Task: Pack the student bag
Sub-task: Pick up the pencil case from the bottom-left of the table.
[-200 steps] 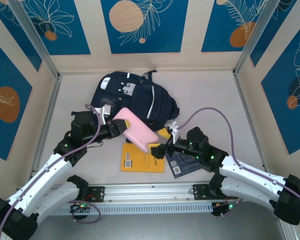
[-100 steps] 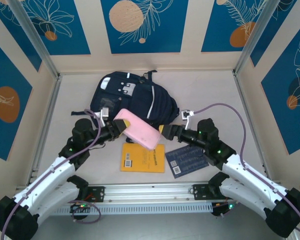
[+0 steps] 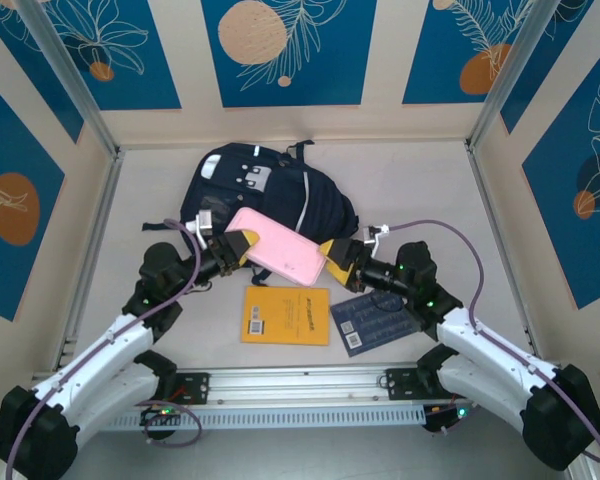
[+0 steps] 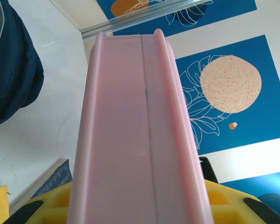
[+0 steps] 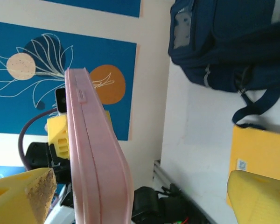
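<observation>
Navy fabric bag (image 3: 270,195) looked soft and floppy, best grabbed by its top loop (image 3: 300,148); left fingers (image 4: 228,203) pinched the pink case (image 3: 280,255), right fingers (image 5: 18,193) gaped wide.

The overhead camera looks down from behind the counter's (image 3: 420,190) near edge. Both wrist cameras sit close against the pink case (image 3: 280,255), facing along it from opposite ends. All three catch the backpack (image 3: 270,195).
</observation>
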Robot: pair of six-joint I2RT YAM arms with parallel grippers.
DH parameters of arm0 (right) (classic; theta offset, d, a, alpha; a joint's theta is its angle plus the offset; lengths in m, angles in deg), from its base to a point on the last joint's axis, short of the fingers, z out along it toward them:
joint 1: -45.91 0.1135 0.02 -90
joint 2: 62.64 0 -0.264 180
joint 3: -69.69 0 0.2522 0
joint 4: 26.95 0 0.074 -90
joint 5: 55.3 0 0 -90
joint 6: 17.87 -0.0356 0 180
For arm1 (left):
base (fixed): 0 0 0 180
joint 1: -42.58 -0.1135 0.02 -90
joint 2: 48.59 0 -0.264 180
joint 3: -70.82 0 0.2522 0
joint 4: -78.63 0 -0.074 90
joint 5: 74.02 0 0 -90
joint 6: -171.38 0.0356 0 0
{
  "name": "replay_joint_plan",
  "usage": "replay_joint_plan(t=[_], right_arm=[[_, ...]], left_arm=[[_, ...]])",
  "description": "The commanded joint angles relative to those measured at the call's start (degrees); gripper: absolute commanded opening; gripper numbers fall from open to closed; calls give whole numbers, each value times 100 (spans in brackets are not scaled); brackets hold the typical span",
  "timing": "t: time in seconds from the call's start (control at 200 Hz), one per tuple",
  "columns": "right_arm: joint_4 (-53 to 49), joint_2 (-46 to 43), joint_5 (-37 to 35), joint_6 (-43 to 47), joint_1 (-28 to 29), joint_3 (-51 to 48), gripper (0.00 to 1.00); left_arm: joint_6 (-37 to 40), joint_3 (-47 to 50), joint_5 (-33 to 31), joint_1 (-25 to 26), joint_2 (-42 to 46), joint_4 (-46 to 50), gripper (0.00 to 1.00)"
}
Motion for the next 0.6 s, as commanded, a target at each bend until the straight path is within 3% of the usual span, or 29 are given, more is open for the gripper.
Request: replay_joint_plan(t=[0.0, 0.13, 0.595], right_arm=[[1088, 35, 143, -486, 174, -128, 95], [1674, 192, 39, -507, 366, -198, 92], [2221, 617, -472, -444, 995, 90, 69]], left_arm=[[-171, 41, 46, -53, -17, -638, 24], [-189, 41, 31, -55, -40, -619, 23], [-213, 130, 67, -50, -108, -708, 22]])
